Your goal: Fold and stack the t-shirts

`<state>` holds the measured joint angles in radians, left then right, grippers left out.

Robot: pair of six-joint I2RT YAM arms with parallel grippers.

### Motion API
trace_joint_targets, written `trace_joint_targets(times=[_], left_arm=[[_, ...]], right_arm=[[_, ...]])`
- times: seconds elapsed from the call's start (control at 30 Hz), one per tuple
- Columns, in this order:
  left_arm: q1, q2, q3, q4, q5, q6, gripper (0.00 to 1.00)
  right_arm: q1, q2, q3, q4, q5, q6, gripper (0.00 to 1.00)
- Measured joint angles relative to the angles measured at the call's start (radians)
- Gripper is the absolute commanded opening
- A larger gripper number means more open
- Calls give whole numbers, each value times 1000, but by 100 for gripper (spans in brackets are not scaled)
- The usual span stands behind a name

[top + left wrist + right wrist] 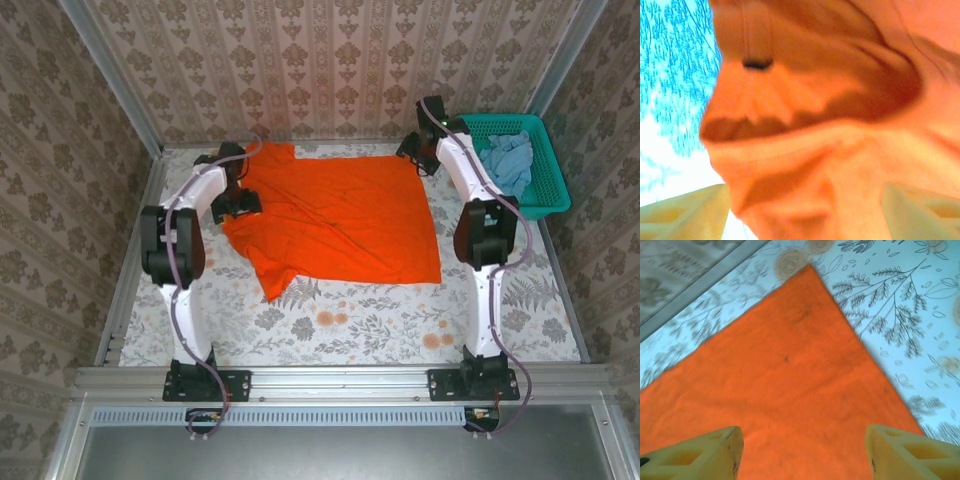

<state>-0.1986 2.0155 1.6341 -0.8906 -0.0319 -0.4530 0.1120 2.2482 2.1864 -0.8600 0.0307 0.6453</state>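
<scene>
the table (380,320) has a cloth with pale leaves, ferns and little orange flowers on it. walls (330,60) with brown curly flower paper stand on three sides. a shiny metal rail (340,383) runs along the near edge, where the two white arms are bolted down.

the orange t-shirt (340,215) lies spread out in the middle of the table, at the far side. it is big, soft and very bright. most of it is flat, with some long wrinkles, and one sleeve pokes out toward the near left. the pale blue t-shirt (510,160) sits crumpled in a soft heap inside the teal basket (545,195), which is hard plastic with lots of small holes and stands at the far right corner.

the left gripper (805,190) is at the left side of the orange shirt. its yellow fingers (685,215) are spread wide, and a puffy bunch of orange cloth fills the gap between them, with deep folds and shadows.

the right gripper (802,435) is over the far right corner of the orange shirt, next to the basket. its fingers are spread apart and hold nothing. the cloth under them is smooth, and its edges meet in a sharp point
</scene>
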Motion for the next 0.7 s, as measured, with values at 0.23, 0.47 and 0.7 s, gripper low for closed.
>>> trace_joint_targets(times=[0.23,0.47,0.7], left_arm=[[3,-231,-284,33,61,-2,57],[141,-244,-403,64,210,-34,53],[247,-280,-425,129,306,-109,54]], right_arm=[[273,-386,-463,182,-31,-81,60],[675,-387,-597,228,-154,-161,52],[821,-184,-384,125,-192,-266,52]])
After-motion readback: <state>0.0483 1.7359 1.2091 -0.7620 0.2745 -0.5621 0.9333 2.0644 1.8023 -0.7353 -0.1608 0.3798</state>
